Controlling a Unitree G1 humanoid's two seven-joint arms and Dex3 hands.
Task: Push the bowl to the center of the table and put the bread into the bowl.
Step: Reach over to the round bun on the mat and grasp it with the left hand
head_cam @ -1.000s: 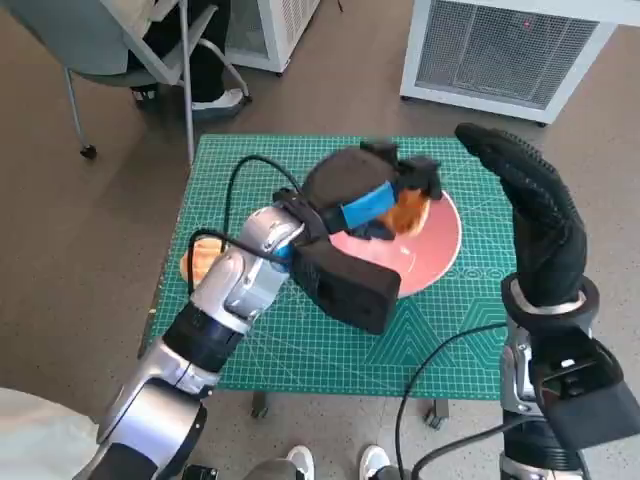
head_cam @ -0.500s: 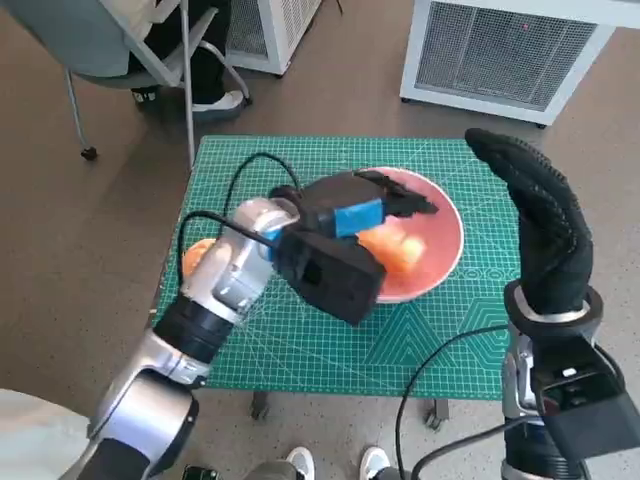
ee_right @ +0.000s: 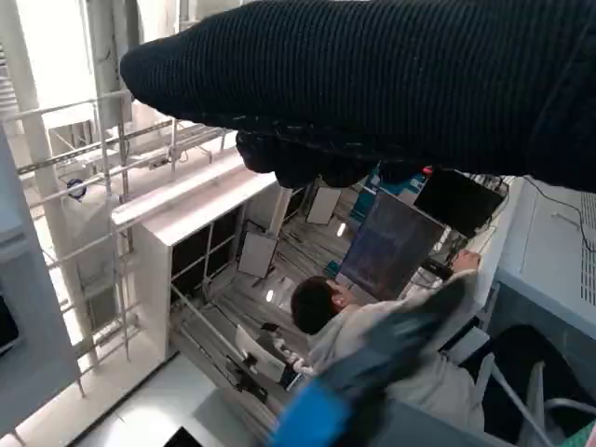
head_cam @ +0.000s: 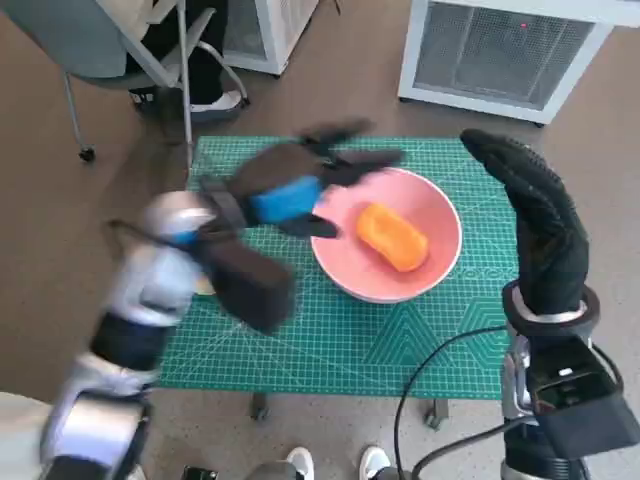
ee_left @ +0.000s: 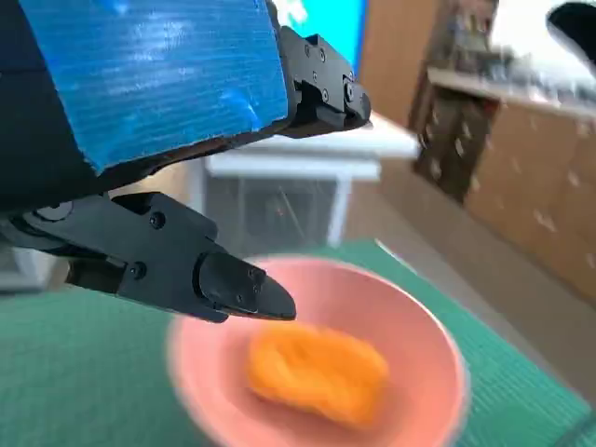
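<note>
An orange piece of bread (head_cam: 393, 236) lies inside the pink bowl (head_cam: 436, 260), which stands on the green mat right of the table's middle. The left wrist view shows the same bread (ee_left: 317, 369) in the bowl (ee_left: 438, 372). My left hand (head_cam: 290, 188), blurred by motion, hovers to the left of the bowl with fingers spread and nothing in it; its black fingers (ee_left: 177, 265) hang above the bowl's rim. My right hand (head_cam: 535, 225) is raised upright over the table's right edge, fingers extended, empty.
The green cutting mat (head_cam: 330, 340) covers the small table. An orange object (head_cam: 205, 287) peeks out behind my left forearm at the mat's left edge. A chair (head_cam: 130, 50) and a white unit (head_cam: 500, 50) stand beyond the table. A seated person (ee_right: 372, 345) appears in the right wrist view.
My left hand has let go of the bread, which now lies in the bowl, and the arm has swung away to the left. The right hand stays raised.
</note>
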